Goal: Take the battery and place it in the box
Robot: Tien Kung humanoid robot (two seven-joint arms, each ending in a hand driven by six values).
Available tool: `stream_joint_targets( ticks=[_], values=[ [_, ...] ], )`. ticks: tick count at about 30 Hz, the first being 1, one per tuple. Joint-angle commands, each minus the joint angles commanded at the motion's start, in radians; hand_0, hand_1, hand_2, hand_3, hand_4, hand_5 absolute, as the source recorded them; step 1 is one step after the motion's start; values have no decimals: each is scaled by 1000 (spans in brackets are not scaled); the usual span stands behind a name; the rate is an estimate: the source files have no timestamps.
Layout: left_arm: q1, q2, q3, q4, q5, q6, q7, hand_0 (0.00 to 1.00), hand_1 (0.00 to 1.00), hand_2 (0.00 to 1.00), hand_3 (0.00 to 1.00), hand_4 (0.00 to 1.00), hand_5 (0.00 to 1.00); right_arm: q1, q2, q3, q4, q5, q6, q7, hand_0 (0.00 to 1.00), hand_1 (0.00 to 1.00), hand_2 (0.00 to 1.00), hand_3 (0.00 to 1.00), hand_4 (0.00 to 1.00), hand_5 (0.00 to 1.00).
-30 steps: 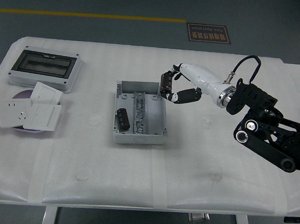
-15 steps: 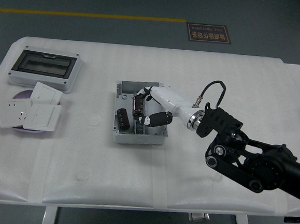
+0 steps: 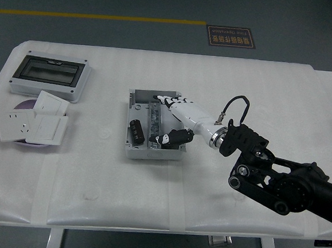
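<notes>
while over the box [image 3: 130, 150], right hand [image 3: 175, 122] with fingers spread

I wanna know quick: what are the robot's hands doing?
Left hand: not in view.
Right hand: over the box, fingers spread open, holding nothing.

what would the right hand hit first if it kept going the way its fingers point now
The right hand points left and slightly away, low over the grey box. Going on, its fingertips would probably meet the box's metal rail, then its far-left wall, passing behind the battery already lying inside. Depth is hard to judge here.
</notes>
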Motion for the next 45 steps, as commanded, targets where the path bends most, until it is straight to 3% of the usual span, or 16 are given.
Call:
stream_joint_targets(
  ticks=[8, 10, 11, 16, 17, 26, 35, 45],
  values=[
    [1, 2, 14, 0, -17, 6, -7, 720, 660, 466, 496, 311, 2, -52, -112, 169, 47, 33, 15, 5, 998, 910, 926, 998, 998, 574],
    [2, 2, 14, 0, -17, 7, -6, 720, 660, 466, 496, 311, 2, -72, -136, 215, 45, 38, 20, 7, 998, 910, 926, 998, 998, 574],
    [2, 2, 12, 0, -15, 6, -6, 722, 657, 467, 496, 301, 2, -86, -150, 242, 41, 41, 23, 10, 992, 861, 878, 998, 998, 574],
    [3, 1, 23, 0, -26, 8, -9, 722, 657, 467, 496, 301, 2, -165, -188, 376, 10, 14, 34, 13, 992, 861, 878, 998, 998, 574],
    [3, 1, 25, 0, -29, 9, -9, 721, 657, 465, 499, 299, 2, -182, -190, 401, 5, 7, 34, 14, 960, 827, 833, 998, 998, 570],
    [17, -3, 60, 0, -60, 8, -9, 722, 656, 465, 499, 297, 2, -342, -177, 664, -29, 32, 9, 60, 941, 806, 807, 953, 989, 563],
    [23, 2, 57, 0, -54, 6, -6, 723, 660, 465, 501, 302, 2, -428, -134, 882, -31, 144, -15, 130, 882, 777, 802, 923, 968, 543],
    [22, -8, 61, 0, -60, 6, -7, 723, 661, 465, 501, 304, 2, -449, -132, 974, -39, 127, -30, 119, 866, 770, 798, 906, 963, 545]
  ],
)
